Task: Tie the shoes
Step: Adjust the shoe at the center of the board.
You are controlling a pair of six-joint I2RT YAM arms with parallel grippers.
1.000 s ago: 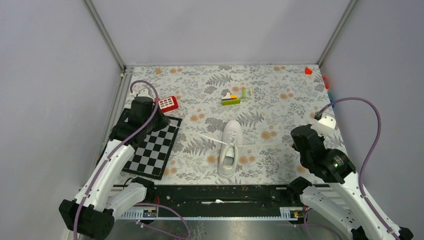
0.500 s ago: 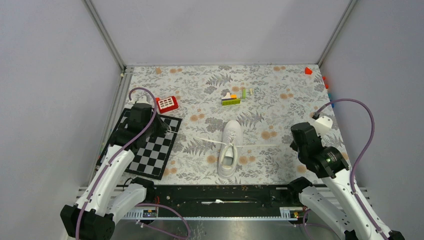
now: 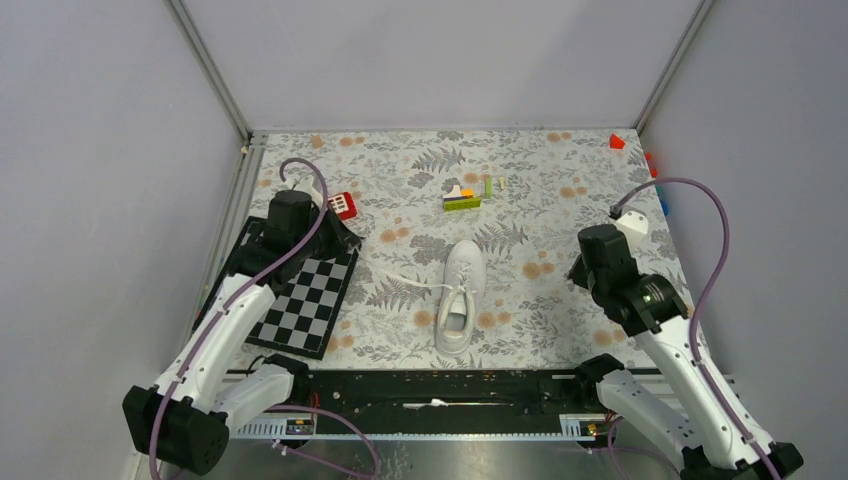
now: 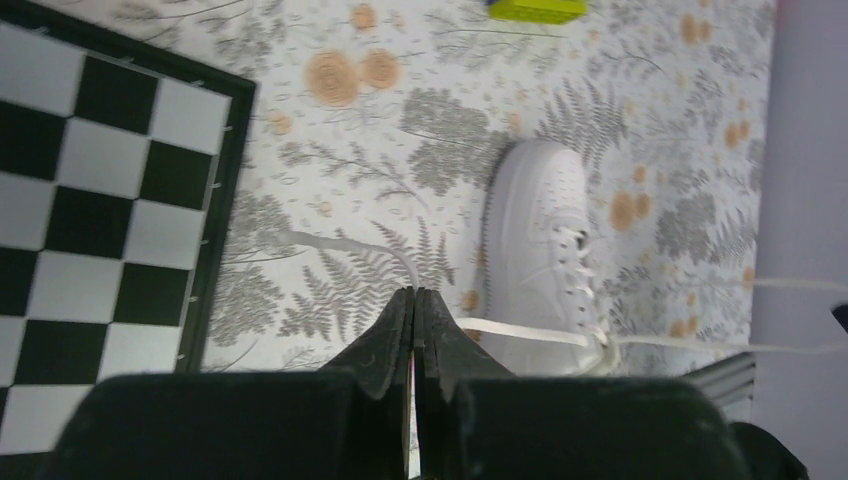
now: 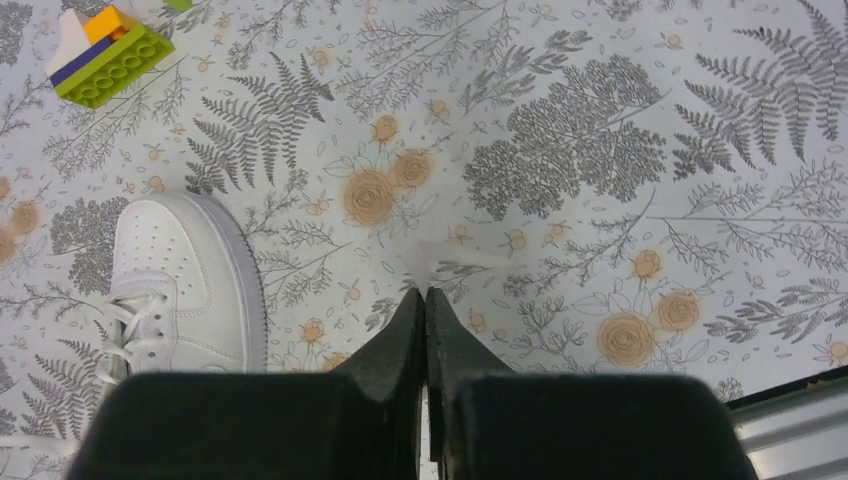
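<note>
Since half a second ago both arms have swung farther from their bases. The left wrist now hides part of the red studded brick (image 3: 343,205), and the right wrist sits closer to the far wall.

The bench (image 3: 560,190) is covered by a pale cloth printed with grey ferns and orange blossoms. Plain grey walls with metal corner posts close it in, and a black rail (image 3: 440,392) runs along the near edge. A flat, matte black-and-white checkerboard mat (image 3: 300,300) lies at the left. A small stack of toy bricks with a lime-green base (image 3: 462,197) sits toward the far side.

The sneaker (image 3: 460,295) is at mid-bench, toe pointing away from the arms. It is smooth white with a perforated toe and a white sole. One of its flat white laces (image 4: 520,330) trails left across the cloth and another runs off to the right.

The left end effector (image 4: 413,300) has its dark, wedge-shaped fingers pressed together, and the lace crosses behind their tips. I cannot tell whether the lace is pinched. The right end effector (image 5: 425,300) is likewise closed tight above bare cloth, to the right of the toe.

The shoe has not shifted. From overhead, the right-hand lace is fainter than before.
</note>
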